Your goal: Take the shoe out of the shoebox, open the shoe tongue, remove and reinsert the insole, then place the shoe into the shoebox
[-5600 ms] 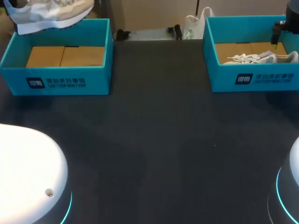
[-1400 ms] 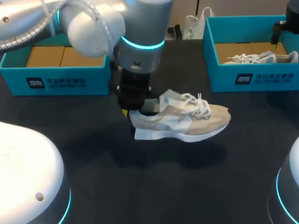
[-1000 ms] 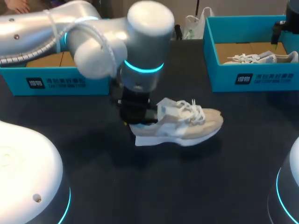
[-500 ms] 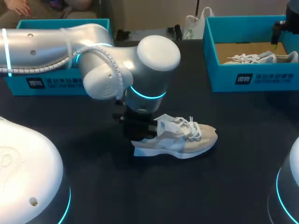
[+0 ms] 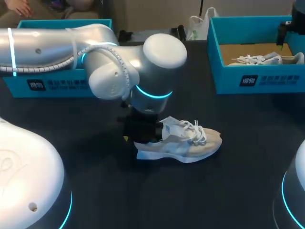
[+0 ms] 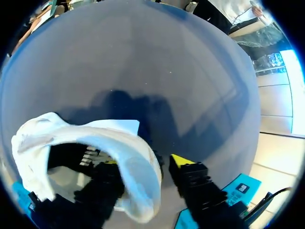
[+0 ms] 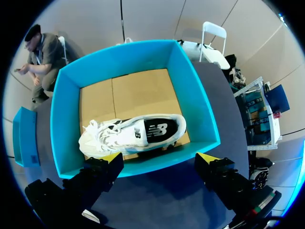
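1. The beige and white shoe (image 5: pixel 183 145) sits sole-down near the middle of the dark table (image 5: pixel 200 195), toe toward 3 o'clock and heel toward 9 o'clock.
2. The left gripper (image 6: pixel 145 161) is opening around the shoe's heel wall, one yellow-tipped finger inside the opening and the other outside. Its arm comes in from 9 o'clock.
3. The left shoebox (image 5: pixel 47 85) lies at 10 o'clock from the shoe, largely hidden behind the arm.
4. The right shoebox (image 5: pixel 257 78) lies at 2 o'clock and holds a second shoe (image 7: pixel 133 136) sole-down.
5. The right gripper (image 7: pixel 158 157) hangs over that box with fingers spread wide, touching nothing.
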You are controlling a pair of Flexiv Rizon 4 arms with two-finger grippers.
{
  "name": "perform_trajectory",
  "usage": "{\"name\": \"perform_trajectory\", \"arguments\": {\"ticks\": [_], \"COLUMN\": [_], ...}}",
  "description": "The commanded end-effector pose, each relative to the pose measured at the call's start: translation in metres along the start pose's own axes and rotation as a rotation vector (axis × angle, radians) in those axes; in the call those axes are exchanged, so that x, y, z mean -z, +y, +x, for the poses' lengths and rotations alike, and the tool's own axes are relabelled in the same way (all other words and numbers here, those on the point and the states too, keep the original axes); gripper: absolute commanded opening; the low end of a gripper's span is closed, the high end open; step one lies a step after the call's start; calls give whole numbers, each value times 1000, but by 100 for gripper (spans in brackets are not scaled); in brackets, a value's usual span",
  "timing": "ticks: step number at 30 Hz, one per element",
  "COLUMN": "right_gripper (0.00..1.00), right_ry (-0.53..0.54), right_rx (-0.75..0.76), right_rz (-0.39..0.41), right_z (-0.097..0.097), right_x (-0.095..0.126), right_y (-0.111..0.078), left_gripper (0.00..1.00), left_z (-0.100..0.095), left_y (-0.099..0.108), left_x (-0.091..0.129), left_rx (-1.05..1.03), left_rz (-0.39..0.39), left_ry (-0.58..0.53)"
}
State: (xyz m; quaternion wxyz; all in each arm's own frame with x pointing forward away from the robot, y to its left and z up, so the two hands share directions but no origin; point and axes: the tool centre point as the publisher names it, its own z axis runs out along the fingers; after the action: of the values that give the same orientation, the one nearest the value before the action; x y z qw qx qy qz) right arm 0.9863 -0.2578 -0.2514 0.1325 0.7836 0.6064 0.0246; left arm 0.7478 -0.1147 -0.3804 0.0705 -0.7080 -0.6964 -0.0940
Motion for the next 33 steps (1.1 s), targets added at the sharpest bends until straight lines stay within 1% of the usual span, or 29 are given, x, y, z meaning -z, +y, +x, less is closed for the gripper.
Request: {"name": "perform_trajectory", "arguments": {"ticks": [1, 6, 10, 14, 18, 20, 21, 22, 24, 26, 31, 33], "right_gripper": [100, 100, 100, 100, 100, 100, 100, 100, 100, 100, 100, 100], "right_ry": [0, 0, 0, 0, 0, 0, 0, 0, 0, 0, 0, 0], "right_rx": [-1, -1, -1, -1, -1, -1, -1, -1, -1, -1, -1, -1], "right_rz": [-1, -1, -1, -1, -1, -1, -1, -1, -1, -1, -1, -1], "right_z": [0, 0, 0, 0, 0, 0, 0, 0, 0, 0, 0, 0], "right_x": [0, 0, 0, 0, 0, 0, 0, 0, 0, 0, 0, 0], "right_y": [0, 0, 0, 0, 0, 0, 0, 0, 0, 0, 0, 0], "left_gripper": [100, 100, 100, 100, 100, 100, 100, 100, 100, 100, 100, 100], "left_z": [17, 25, 32, 39, 46, 50, 52, 54, 59, 65, 80, 85], "left_y": [1, 2, -2, -5, -4, -5, -6, -6, -7, -6, -9, -11], "left_x": [25, 48, 64, 75, 76, 75, 74, 73, 72, 71, 66, 63], "left_rx": [10, 37, 122, 201, 311, 358, 380, 389, 439, 490, 645, 693], "left_rz": [7, 29, 48, 103, 216, 236, 274, 294, 312, 355, 393, 409], "left_ry": [-52, -88, -116, -151, -221, -254, -283, -291, -329, -367, -466, -484]}}
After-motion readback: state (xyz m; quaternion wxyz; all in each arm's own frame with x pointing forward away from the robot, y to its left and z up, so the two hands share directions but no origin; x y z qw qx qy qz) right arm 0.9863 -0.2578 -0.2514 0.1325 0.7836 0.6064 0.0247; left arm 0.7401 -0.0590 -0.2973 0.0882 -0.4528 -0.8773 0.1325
